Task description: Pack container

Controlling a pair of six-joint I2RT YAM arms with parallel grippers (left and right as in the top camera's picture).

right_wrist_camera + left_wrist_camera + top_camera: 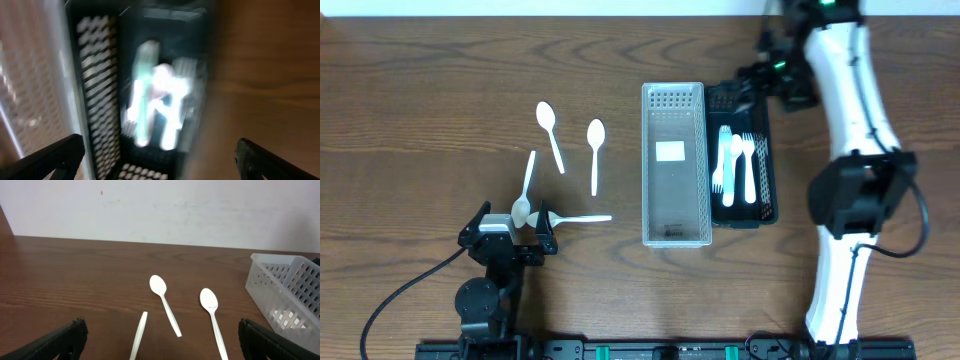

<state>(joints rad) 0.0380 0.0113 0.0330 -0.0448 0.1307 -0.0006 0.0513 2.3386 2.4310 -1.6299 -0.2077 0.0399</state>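
Note:
Several white plastic spoons lie on the wooden table left of centre: one, a second, a third and a fourth. My left gripper is open and empty just in front of the nearest two. The left wrist view shows two spoons and one handle between its open fingers. A black basket holds white forks. My right gripper is open and empty above its far end; its blurred wrist view shows the forks.
An empty white perforated basket stands at the centre, touching the black basket's left side; it also shows in the left wrist view and the right wrist view. The right arm reaches in along the table's right side.

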